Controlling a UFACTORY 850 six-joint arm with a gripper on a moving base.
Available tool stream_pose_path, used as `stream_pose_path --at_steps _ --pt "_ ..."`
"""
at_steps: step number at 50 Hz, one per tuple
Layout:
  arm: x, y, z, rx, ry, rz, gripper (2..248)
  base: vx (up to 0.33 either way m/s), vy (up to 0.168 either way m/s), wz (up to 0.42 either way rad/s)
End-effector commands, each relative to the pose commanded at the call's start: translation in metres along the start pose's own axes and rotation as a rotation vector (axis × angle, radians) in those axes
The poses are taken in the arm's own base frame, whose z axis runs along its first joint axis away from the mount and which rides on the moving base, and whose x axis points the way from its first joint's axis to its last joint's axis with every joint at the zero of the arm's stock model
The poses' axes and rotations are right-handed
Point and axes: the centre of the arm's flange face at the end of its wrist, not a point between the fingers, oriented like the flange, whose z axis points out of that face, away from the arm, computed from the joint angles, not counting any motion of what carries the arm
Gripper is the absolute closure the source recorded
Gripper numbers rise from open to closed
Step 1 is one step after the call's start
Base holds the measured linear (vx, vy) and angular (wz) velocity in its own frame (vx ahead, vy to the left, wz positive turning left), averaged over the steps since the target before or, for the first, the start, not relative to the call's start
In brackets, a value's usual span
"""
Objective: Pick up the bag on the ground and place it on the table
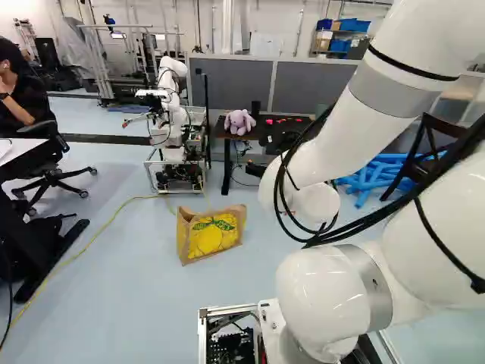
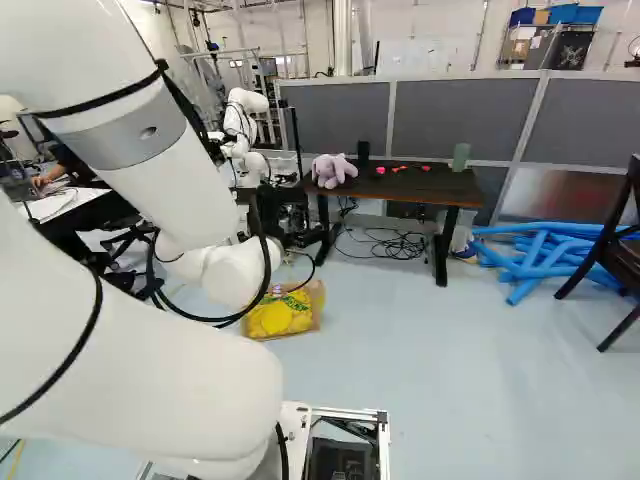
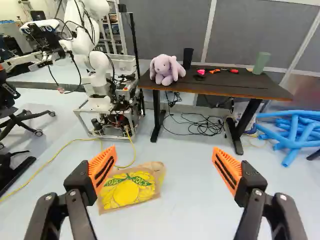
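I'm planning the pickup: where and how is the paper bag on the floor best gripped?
Probably by the bag's upper rim, the open gripper coming from above, one finger either side of the paper. The printed front faces the arm, with a thin brown paper edge along its top to pinch.

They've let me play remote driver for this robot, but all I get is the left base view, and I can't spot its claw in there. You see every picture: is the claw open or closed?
Observer: Open. In the wrist view, the two orange-padded fingers of the claw stand wide apart.
Operator: Good. I see the paper bag on the floor, so is it lined up with the middle of the claw?
Observer: No. In the wrist view the bag lies ahead of the claw but off-centre, its edge partly hidden by one finger.
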Motion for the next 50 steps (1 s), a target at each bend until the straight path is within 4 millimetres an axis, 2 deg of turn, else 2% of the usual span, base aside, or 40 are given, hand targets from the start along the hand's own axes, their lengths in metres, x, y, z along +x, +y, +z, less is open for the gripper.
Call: stream_pose_path --at_steps 31,50 --pt "0.0 0.0 0.0 0.0 0.0 0.0 3 0.181 -0.024 0.19" --pt "0.0 0.0 0.0 0.0 0.0 0.0 3 0.178 0.046 0.215"
